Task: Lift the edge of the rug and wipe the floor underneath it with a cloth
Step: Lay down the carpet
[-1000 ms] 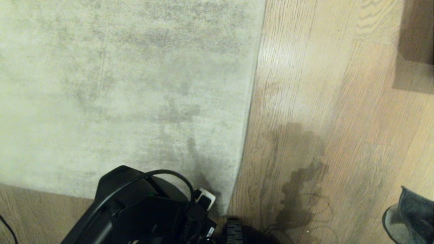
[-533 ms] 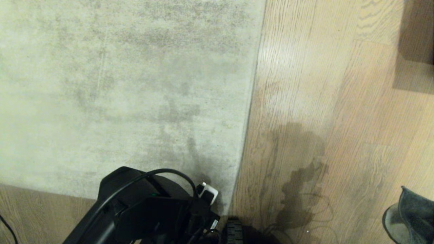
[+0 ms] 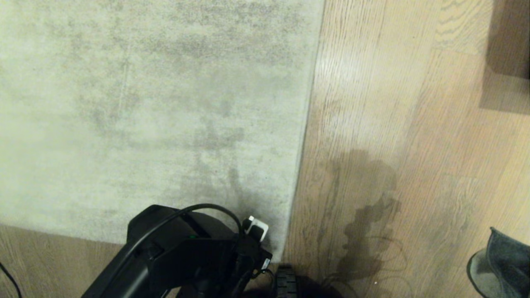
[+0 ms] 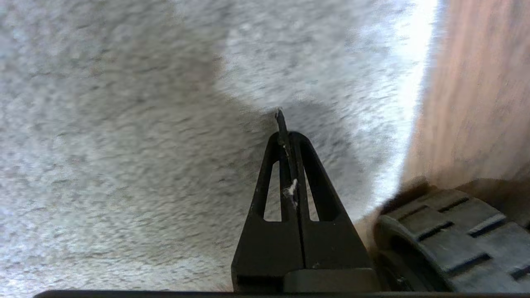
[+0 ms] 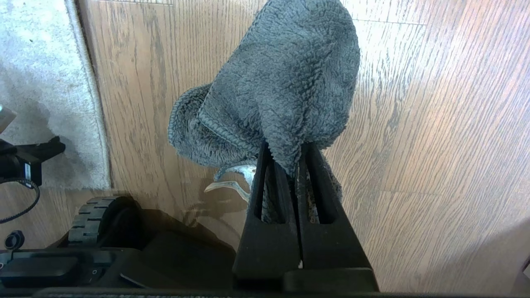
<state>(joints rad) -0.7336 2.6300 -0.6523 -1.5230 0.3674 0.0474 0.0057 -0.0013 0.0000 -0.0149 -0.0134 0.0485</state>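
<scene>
While no writing shows, right tool (image 5: 295,159) (closed) seemingly pinches cloth (image 5: 281,82).

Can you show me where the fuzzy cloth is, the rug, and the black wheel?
cloth (image 5: 285,82): right wrist view, on its fluffy upper fold.
rug (image 3: 145,103): head view, on its mottled middle.
wheel (image 4: 451,231): left wrist view, on its ridged tread.

A pale grey-beige short-pile rug (image 3: 157,107), matt and fuzzy, is seen beside glossy grained light-brown wood floor (image 3: 372,82); a fleecy dark grey cloth (image 5: 281,87).
</scene>
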